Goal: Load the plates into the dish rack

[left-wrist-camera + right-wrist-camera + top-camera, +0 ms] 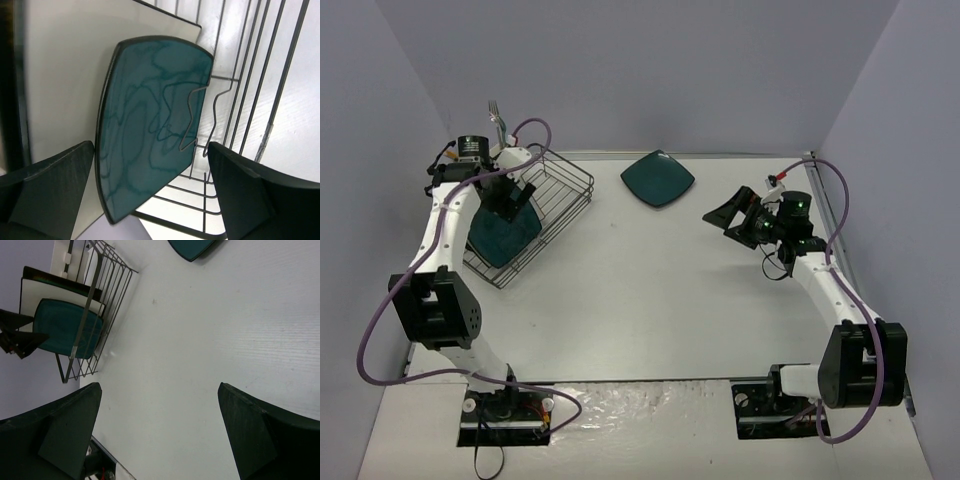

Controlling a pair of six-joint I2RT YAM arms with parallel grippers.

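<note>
The black wire dish rack (pixel 570 186) stands at the far left of the table. A dark teal square plate (pixel 502 240) stands on edge in it, caught behind a wavy divider wire (pixel 192 120), with a white square plate (pixel 65 75) just behind it. My left gripper (pixel 510 200) hovers over the teal plate (pixel 150 130) with its jaws open on either side, gripping nothing. A second dark teal plate (pixel 658 178) lies flat on the table at the back centre. My right gripper (pixel 735 215) is open and empty above the table's right side, clear of that plate.
A fork (pixel 495 110) sticks up at the rack's far corner. Side walls stand close to the rack on the left and to the right arm. In the right wrist view the rack (pixel 100 290), its teal plate (pixel 67 330) and the loose plate (pixel 192 247) show.
</note>
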